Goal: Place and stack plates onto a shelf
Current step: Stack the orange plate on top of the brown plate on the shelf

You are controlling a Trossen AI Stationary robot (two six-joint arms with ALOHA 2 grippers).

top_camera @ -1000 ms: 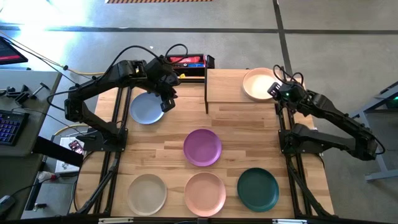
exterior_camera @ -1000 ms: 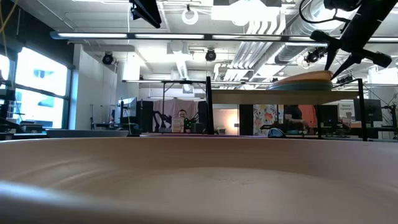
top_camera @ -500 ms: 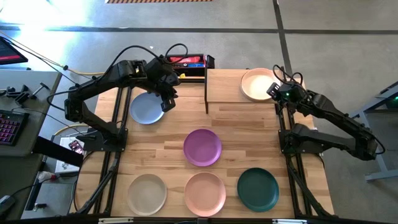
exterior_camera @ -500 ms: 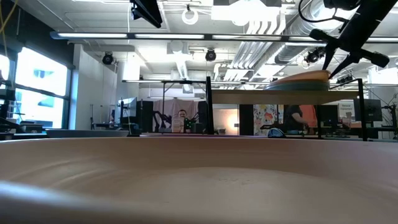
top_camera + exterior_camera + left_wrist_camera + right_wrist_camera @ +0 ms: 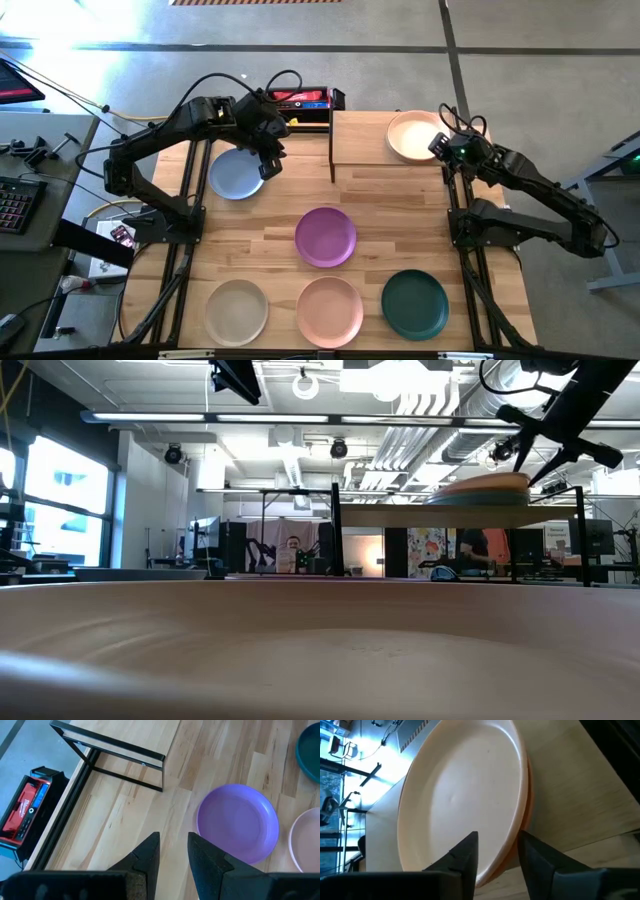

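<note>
A: How do the jaws stand?

B: The right gripper [image 5: 438, 146] has its jaws parted, straddling the rim of the top plate [image 5: 413, 135] without pinching it. I'd judge it has let go. The left gripper [image 5: 268, 160] is narrowly parted and holds nothing.

A: Where's the stack?

B: On the shelf [image 5: 372, 140], at its right end, flat and close to the edge nearest the right arm; an orange rim [image 5: 517, 837] shows beneath the top plate. That leaves the shelf's left half free.

A: And the rest?

B: The blue plate [image 5: 235, 174] lies by the tabletop's left edge, just beside the left gripper. Purple [image 5: 325, 237] sits mid-table; beige [image 5: 236, 310], pink [image 5: 330, 310] and teal [image 5: 414, 304] line the near edge.

A: Anything in the way?

B: The shelf's black leg [image 5: 122, 762] and a red-and-black box [image 5: 300, 98] behind.
</note>
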